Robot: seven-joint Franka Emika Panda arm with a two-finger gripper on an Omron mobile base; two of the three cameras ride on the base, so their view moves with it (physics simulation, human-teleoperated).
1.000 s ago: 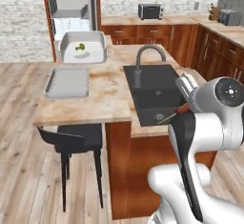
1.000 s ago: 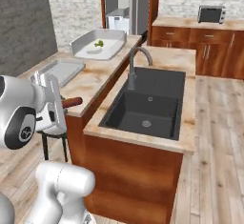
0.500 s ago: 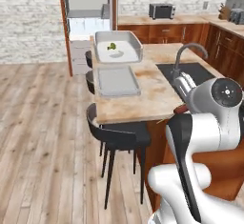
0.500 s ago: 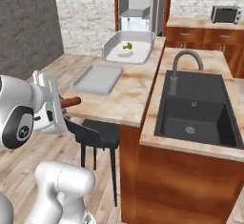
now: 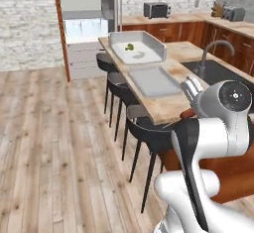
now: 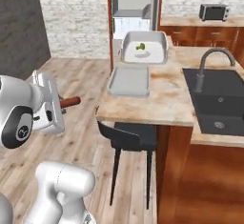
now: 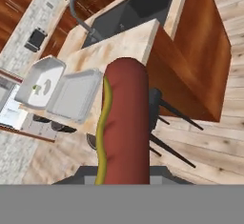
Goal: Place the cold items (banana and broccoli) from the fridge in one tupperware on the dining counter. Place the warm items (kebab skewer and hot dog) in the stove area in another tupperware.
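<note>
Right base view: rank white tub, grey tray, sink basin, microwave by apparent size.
1. sink basin, closest to the camera
2. grey tray and white tub: look alike, tub is farther, so unsure
3. microwave, smallest, but farthest away

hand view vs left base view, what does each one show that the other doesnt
The hand view alone gives the close look at the hot dog, its yellow mustard stripe running lengthwise, sticking out from the pincer shut on it.

The left base view alone gives the broccoli as a clear green floret.

Both show the white tub, the shallow grey tray beside it, the beige dining counter, the faucet and sink, and the black stools.
</note>
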